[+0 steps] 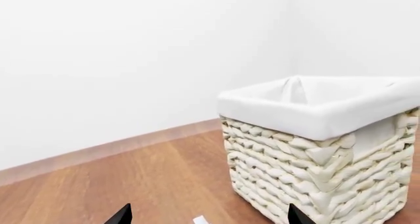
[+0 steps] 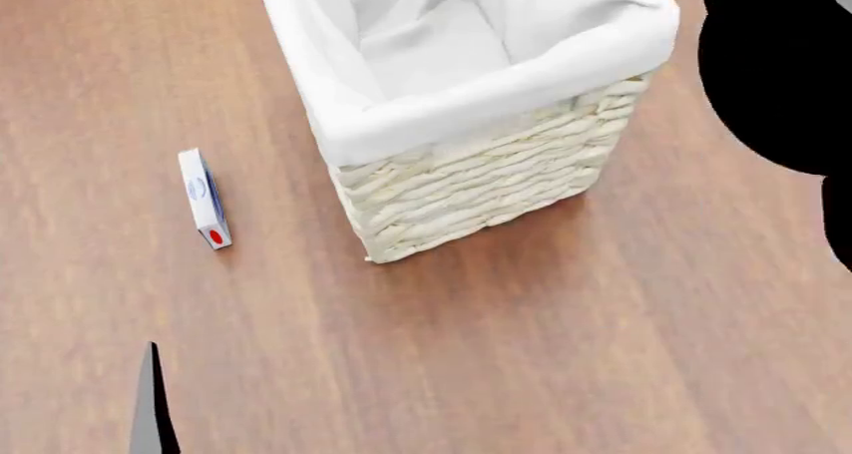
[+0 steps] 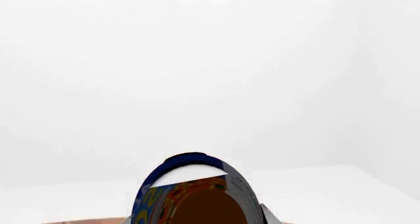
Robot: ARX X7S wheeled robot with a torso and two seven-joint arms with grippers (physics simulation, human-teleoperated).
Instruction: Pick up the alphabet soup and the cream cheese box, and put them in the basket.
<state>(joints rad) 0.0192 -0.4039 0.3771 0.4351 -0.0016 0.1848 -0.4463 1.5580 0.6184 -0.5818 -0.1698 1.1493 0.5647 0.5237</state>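
Basket (image 2: 466, 190) sits on the wood floor (image 2: 533, 354), far centre in the head view, white liner (image 2: 440, 105) folded over the rim, nothing visible inside. Box (image 2: 204, 199) stands on its thin edge on the floor left of the basket, apart from it, red dot at the near end. Left gripper (image 1: 208, 215): only two dark fingertips (image 1: 121, 215) show, spread apart, near the basket's corner, a white scrap between them. Soup (image 3: 194, 194) fills the bottom of the right wrist view, close to the camera, blue label and brown end showing against white wall. Right gripper's fingers hidden; can't tell if clamped. Dark arm (image 2: 779, 65) at far right in the head view.
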